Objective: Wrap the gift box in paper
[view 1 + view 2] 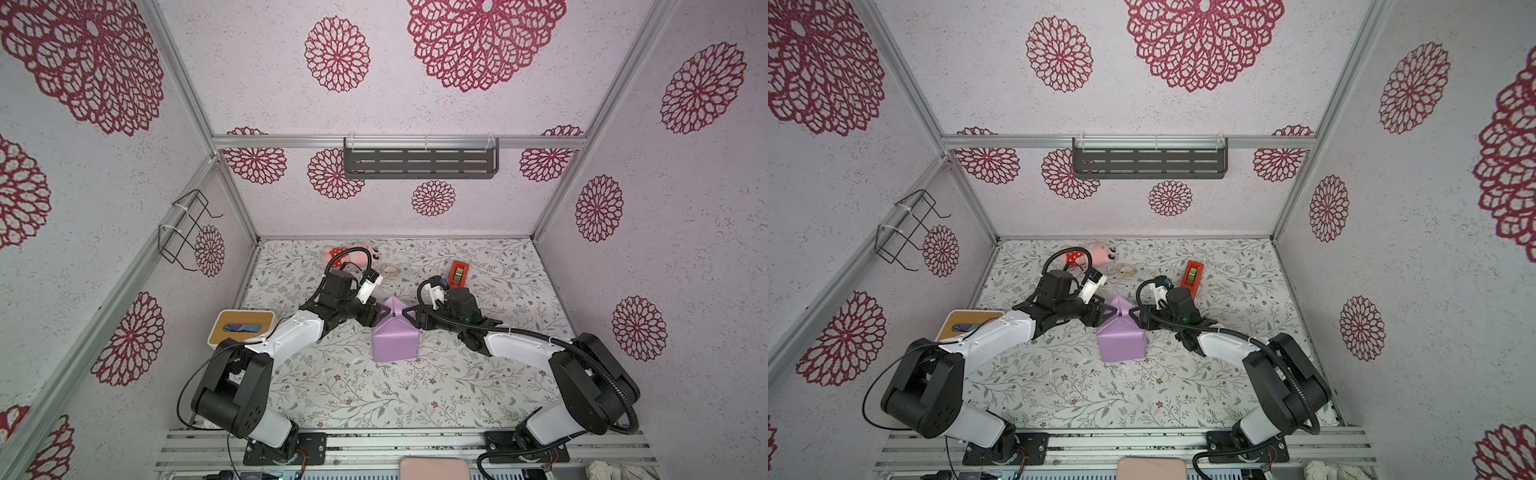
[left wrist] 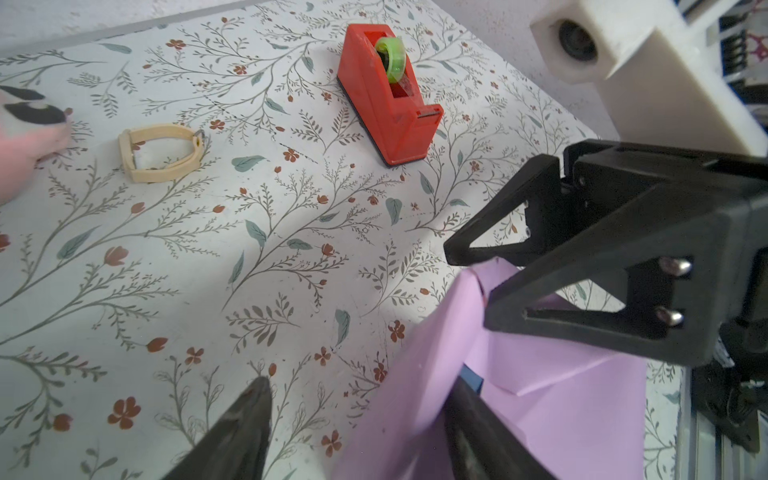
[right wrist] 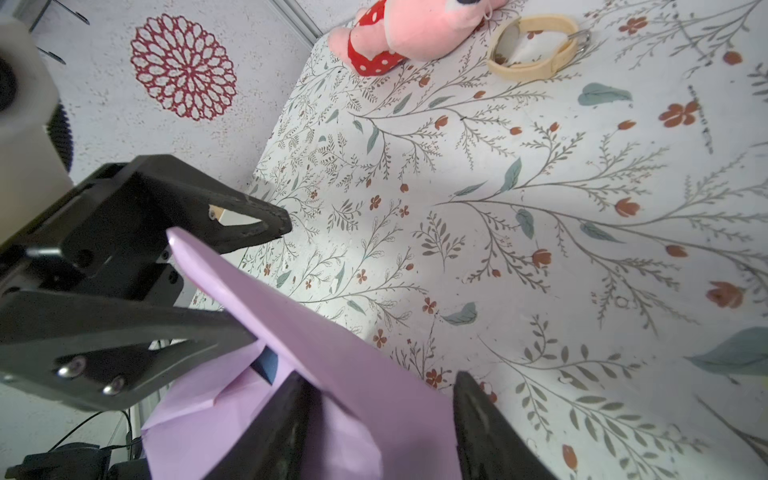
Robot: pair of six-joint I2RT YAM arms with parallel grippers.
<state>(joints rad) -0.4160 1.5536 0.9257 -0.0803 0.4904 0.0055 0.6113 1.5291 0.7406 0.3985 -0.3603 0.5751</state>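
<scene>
Although the box [image 2: 473,380] stands at the centre of the table [image 1: 436,395], we see almost nothing of it. The paper [image 1: 395,343], lilac side out, covers every side that shows. Only a small navy strip shows through a gap in the folds, in both wrist views. At the top the paper rises to a pointed ridge.

The left gripper [image 1: 375,314] is at this ridge on the 9 o'clock side and the right gripper [image 1: 409,315] on the 3 o'clock side. In both top views their tips are too small and dark to read. In the right wrist view the left gripper's jaws stand apart around the peak. One finger [image 3: 187,320] touches the paper and the other is clear of it, so this gripper is released. The right gripper's jaws also stand apart with the fold between them. In its own view they are near and blurred, and we cannot tell if they press the paper or only lie beside it.

From the box, the tape [image 1: 458,272] is at 1 o'clock and the band [image 1: 390,269] at 12 o'clock. The toy [image 1: 332,254] is at 11 o'clock, partly behind the left arm's cable. The tissue box [image 1: 241,320] at 9 o'clock is partly covered by the left arm. The pad [image 1: 434,467] at 6 o'clock is cut off by the picture's edge.
</scene>
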